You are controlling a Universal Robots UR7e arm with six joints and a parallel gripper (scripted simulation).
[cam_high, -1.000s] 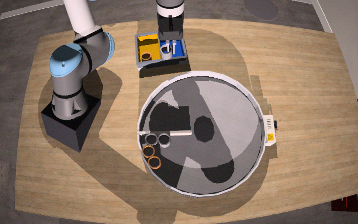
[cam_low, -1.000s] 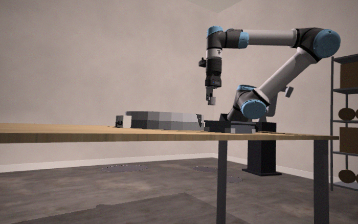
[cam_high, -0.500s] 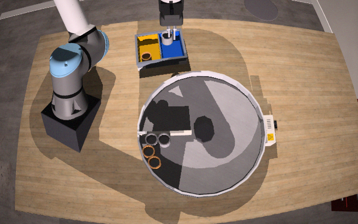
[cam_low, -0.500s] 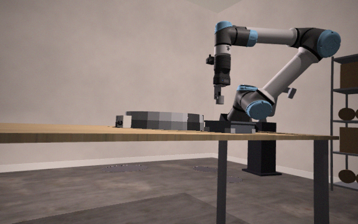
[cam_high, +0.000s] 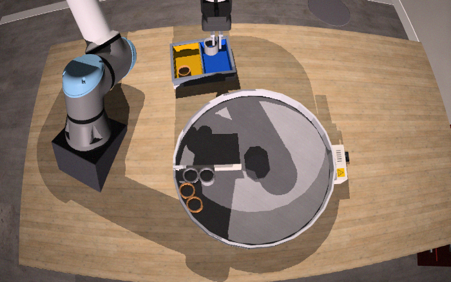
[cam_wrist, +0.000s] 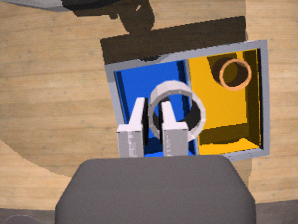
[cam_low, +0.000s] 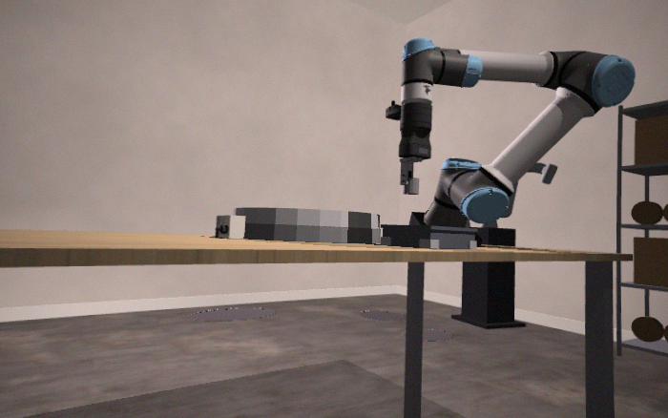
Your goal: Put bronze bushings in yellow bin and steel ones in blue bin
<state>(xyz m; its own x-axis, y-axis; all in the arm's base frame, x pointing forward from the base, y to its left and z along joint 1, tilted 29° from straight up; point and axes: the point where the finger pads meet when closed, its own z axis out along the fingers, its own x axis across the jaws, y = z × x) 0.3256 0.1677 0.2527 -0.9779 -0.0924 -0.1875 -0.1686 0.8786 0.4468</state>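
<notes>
Barcode label point(cam_high: 338, 154), yellow warning triangle point(cam_high: 339, 172)

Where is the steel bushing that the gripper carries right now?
In the top view the steel bushing hangs in the gripper above the far end of the blue bin, right of the yellow bin.

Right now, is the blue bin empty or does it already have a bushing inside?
Empty, as far as visible: the blue bin shows only bare floor. The steel bushing is above it, gripped by the hand.

steel bushings point(cam_high: 211, 46): 3 | bronze bushings point(cam_high: 187, 190): 3, seemingly | bins point(cam_high: 203, 76): 2 | turntable point(cam_high: 299, 139): 1
</notes>
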